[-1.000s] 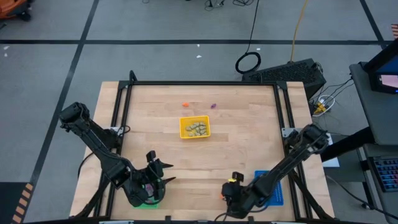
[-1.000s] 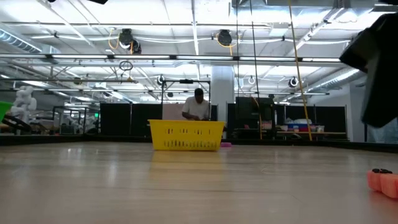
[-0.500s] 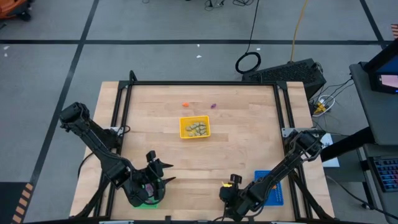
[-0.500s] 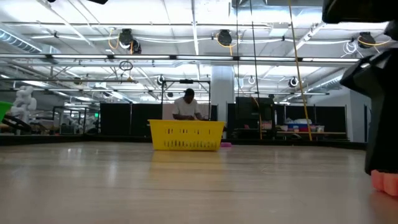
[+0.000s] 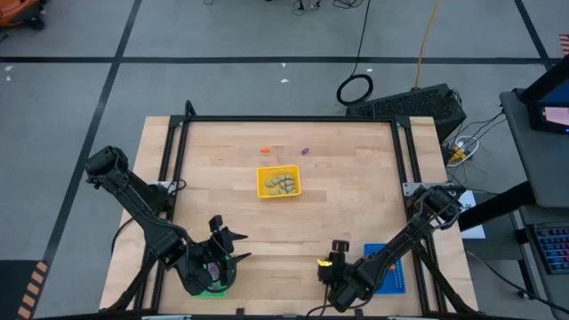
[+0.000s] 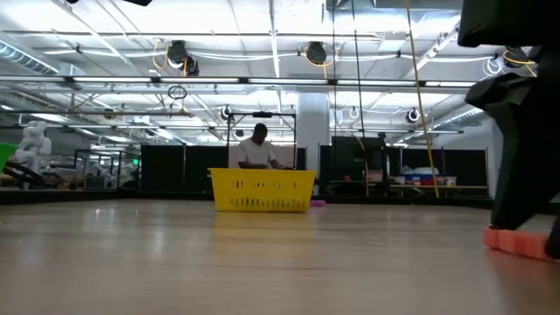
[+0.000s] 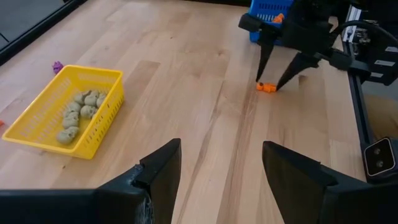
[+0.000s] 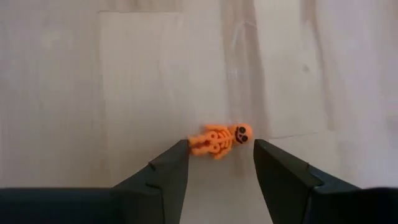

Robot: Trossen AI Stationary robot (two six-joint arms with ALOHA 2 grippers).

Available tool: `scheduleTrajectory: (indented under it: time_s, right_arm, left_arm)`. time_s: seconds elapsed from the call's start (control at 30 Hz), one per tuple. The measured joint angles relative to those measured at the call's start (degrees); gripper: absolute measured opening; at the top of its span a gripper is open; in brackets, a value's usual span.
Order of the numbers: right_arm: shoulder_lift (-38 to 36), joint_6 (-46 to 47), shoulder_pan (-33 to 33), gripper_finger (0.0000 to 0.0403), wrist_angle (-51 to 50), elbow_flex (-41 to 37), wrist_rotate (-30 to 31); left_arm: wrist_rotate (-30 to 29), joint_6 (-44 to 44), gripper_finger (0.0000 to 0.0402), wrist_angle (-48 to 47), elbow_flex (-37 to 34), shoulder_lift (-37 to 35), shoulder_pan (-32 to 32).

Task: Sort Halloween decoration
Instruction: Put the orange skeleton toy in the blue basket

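An orange skeleton trinket (image 8: 221, 138) lies flat on the table near its front edge. My right gripper (image 8: 217, 158) points steeply down over it, open, one finger on each side of it (image 7: 267, 88); I cannot tell whether a finger touches it. My left gripper (image 7: 221, 168) hangs open with nothing between its fingers, above the green tray (image 5: 206, 289) at the front left. Several pale trinkets (image 7: 78, 112) lie in the yellow tray (image 5: 263, 188) at mid-table. One orange trinket (image 5: 265, 149) and one purple trinket (image 5: 305, 151) lie on the bare wood behind it.
The blue tray (image 5: 396, 276) stands at the front right, just beside my right arm. A black frame (image 5: 284, 119) rims the table. Bare wood stretches between the yellow tray and both grippers. A person stands far behind the table in the low view.
My right gripper has come down toward the orange skeleton, tipped more steeply downward and rolled about its own axis. Its fingers now stand low on either side of the trinket. My left arm has kept still.
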Motion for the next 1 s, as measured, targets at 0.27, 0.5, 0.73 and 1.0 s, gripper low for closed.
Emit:
scheduleTrajectory:
  time_s: [0.27,0.5,0.73,1.0]
  right_arm:
    - [-3.4,1.1,-0.7,0.0166,-4.6,-0.1,-0.1]
    - [-6.5,8.3,1.3,0.0166,-4.3,0.0,1.4]
    - [-4.8,19.4,1.0,0.0166,-2.7,0.0,2.9]
    - [-3.3,23.5,-0.2,0.0167,-2.5,0.0,2.8]
  left_arm:
    - [0.0,0.0,0.0224,0.0,0.0,0.0,0.0]
    - [0.0,0.0,0.0224,0.0,0.0,0.8,0.0]
    - [-0.1,0.0,0.0224,0.1,-0.1,3.4,0.0]
    - [-0.2,0.3,0.0224,1.4,-0.1,4.3,0.0]
